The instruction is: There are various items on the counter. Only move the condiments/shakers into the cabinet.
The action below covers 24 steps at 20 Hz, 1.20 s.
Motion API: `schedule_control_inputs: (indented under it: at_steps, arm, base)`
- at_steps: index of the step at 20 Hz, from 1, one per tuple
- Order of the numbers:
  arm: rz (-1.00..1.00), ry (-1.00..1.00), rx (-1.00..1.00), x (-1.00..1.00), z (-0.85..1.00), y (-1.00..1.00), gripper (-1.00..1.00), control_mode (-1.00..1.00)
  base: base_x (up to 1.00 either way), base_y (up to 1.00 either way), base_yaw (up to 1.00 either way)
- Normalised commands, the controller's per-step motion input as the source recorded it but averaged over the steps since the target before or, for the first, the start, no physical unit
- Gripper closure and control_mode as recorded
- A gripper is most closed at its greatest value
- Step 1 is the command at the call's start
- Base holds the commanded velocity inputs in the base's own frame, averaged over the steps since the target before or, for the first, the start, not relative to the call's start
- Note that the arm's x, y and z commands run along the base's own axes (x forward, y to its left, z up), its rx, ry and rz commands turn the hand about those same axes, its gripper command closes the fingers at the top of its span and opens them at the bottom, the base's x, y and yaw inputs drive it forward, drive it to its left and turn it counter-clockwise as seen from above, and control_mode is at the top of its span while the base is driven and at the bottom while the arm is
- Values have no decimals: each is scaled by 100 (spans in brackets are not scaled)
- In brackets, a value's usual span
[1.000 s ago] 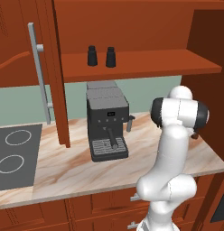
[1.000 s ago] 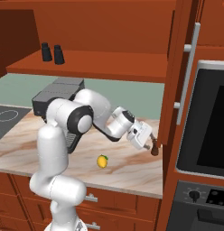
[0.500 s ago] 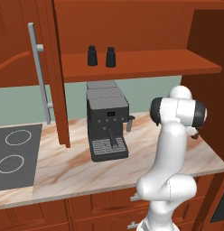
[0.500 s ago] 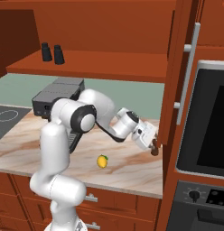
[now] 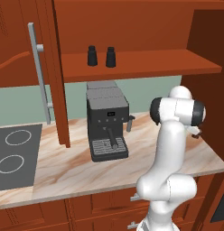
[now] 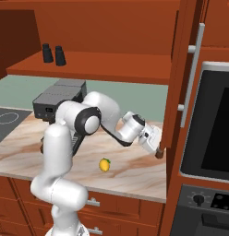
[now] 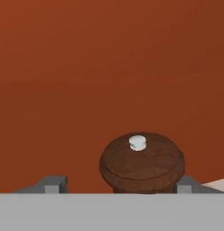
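mill (image 7: 142,161) sits low centre of the hand view, domed brown top w/ a small white stud, between our two finger tips (image 7: 53,184); whether they pinch it or just flank it we can't tell. we judge it rigid turned wood, light, smooth so apt to slip, best gripped on the body under the knob. in the right base view the gripper (image 6: 157,150) is mid-right, close against the red-brown side panel (image 6: 174,92), so little room there. shakers (image 6: 54,54) stand upper left on the cabinet shelf (image 6: 116,64), w/ open shelf beside them. lemon (image 6: 104,164) lies on the counter (image 6: 130,173), lower centre.
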Motion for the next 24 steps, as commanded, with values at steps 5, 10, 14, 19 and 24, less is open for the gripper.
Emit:
schedule_control_inputs:
  at_steps: [5,10,14,19,24]
  arm:
    - [2,0,-1,-58,8,24,100,-100]
    - [20,-1,0,-91,25,71,100,-100]
    - [22,0,0,-77,55,87,100,-100]
    - [29,0,0,-58,97,79,100,-100]
    - [29,10,0,-38,100,63,100,-100]
  base:
    - [0,0,0]
    - [0,0,0]
    - [0,0,0]
    - [0,0,0]
    - [0,0,0]
